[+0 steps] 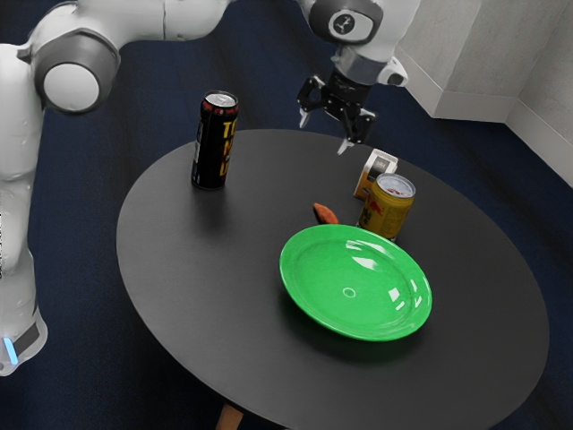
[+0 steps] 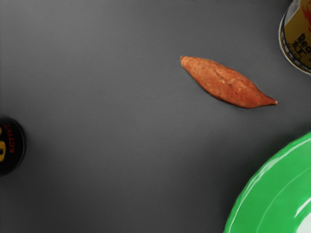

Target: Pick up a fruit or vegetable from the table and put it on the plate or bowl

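The black 2-finger gripper (image 1: 325, 133), fingers apart and empty above the round black table (image 1: 206, 269), should descend over the tapered orange-brown sweet potato (image 1: 324, 213) (image 2: 226, 82) lying just beside the glossy green plate (image 1: 355, 280) (image 2: 277, 194), closing across its narrow middle.

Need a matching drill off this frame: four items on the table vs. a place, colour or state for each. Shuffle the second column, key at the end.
Column 1
1. sweet potato
2. plate
3. black can
4. gold can

Column 2
A. upright, on its own toward the exterior view's left side of the table
B. lying flat on the table, just off the plate's rim
C. green, nothing on it
D. upright beside the plate, with a white-and-orange container just beyond it

Pairs: 1-B, 2-C, 3-A, 4-D
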Action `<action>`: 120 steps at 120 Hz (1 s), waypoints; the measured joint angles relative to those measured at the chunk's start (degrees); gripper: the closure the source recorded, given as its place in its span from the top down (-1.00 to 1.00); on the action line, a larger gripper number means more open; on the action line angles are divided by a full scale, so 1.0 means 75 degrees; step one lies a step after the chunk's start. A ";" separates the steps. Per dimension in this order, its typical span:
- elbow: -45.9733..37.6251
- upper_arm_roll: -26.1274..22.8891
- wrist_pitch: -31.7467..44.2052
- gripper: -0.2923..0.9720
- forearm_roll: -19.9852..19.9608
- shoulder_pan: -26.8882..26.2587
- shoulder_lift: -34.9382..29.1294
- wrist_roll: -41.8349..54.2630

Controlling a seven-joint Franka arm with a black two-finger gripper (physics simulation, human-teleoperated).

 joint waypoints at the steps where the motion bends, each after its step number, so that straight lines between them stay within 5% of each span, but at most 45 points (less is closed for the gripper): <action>1: -0.0049 0.0007 0.0070 0.54 -0.0032 0.0035 -0.0001 -0.0071; 28: -0.0541 0.0032 0.1500 0.54 -0.0444 0.0348 0.0322 -0.1881; 63: -0.1307 0.0050 0.2113 0.54 -0.1192 0.0643 0.0325 -0.4339; 120: -0.0838 -0.0182 0.2287 0.54 -0.1195 0.0942 0.1146 -0.6115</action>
